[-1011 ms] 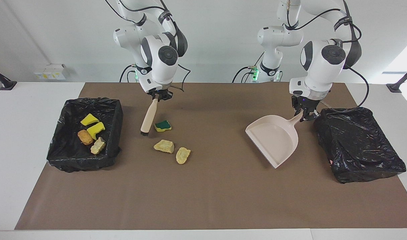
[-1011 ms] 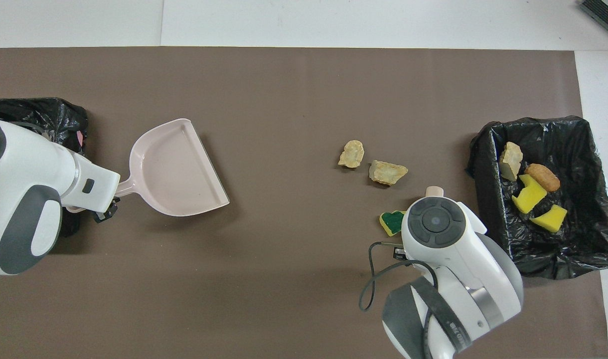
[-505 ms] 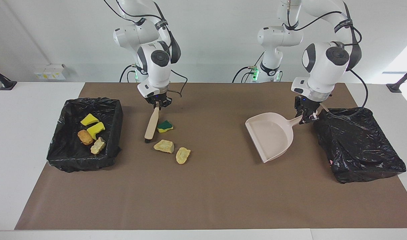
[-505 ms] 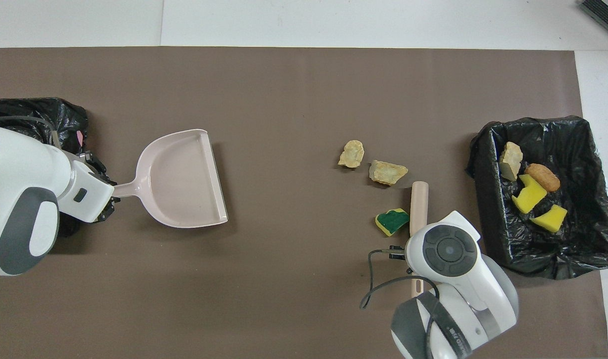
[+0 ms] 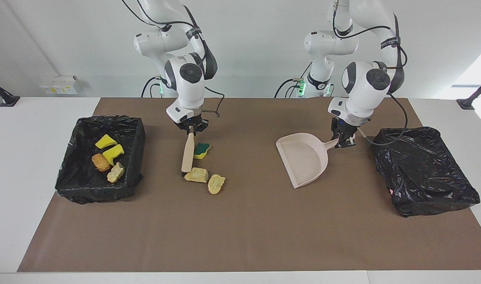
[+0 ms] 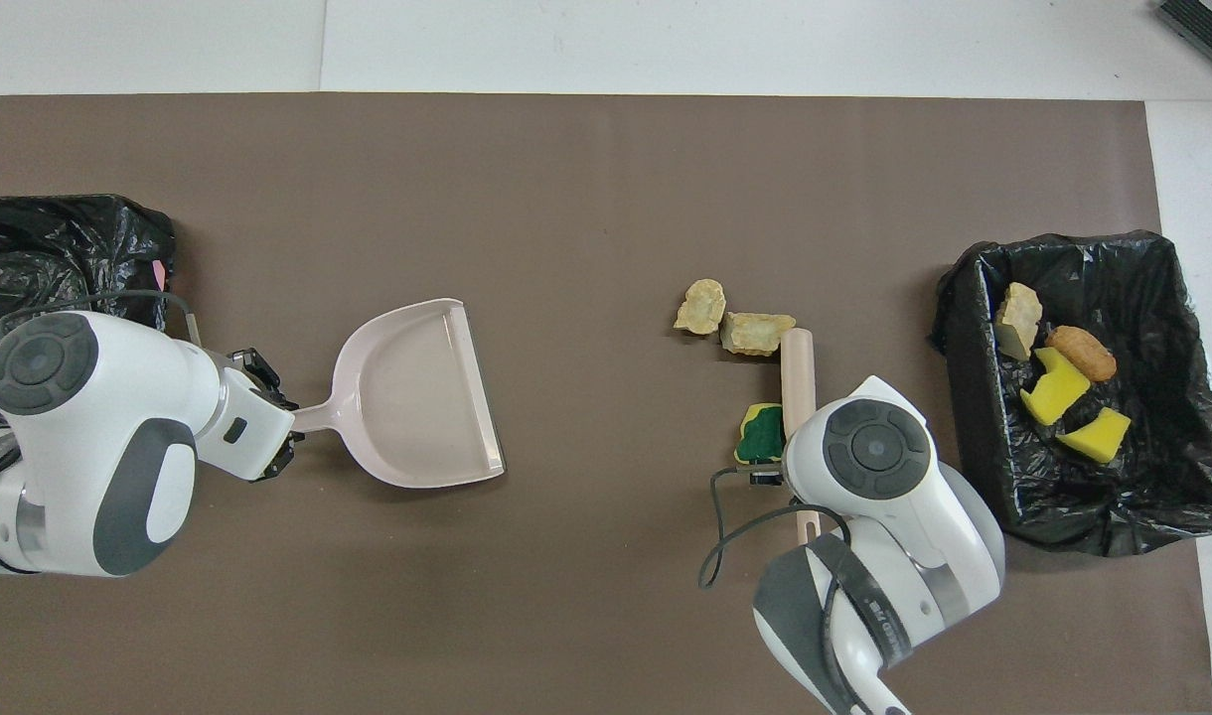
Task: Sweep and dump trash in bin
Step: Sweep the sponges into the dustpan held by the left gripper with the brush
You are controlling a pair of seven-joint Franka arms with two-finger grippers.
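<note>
My right gripper [image 5: 190, 131] is shut on the handle of the beige hand brush [image 5: 188, 154], whose low end touches a tan chunk [image 5: 196, 175] of trash. A second tan chunk [image 5: 216, 184] lies beside that one. A green-topped yellow sponge piece [image 5: 201, 150] rests against the brush. My left gripper [image 5: 343, 141] is shut on the handle of the beige dustpan [image 5: 303, 157], its open lip turned toward the trash. In the overhead view the brush [image 6: 797, 372] sticks out from under the right wrist, and the dustpan [image 6: 422, 397] lies toward the left arm's end.
An open black-lined bin [image 5: 135, 152] at the right arm's end holds two yellow sponge pieces [image 5: 113, 154], an orange-brown lump [image 5: 101, 162] and a tan chunk [image 5: 116, 172]. A closed black bag-covered box [image 5: 424, 169] sits at the left arm's end. Brown mat [image 5: 240, 228] covers the table.
The right gripper swung the brush toward the left arm's end, pushing the green-topped sponge and one tan chunk along. The left gripper carried the dustpan toward the table's middle.
</note>
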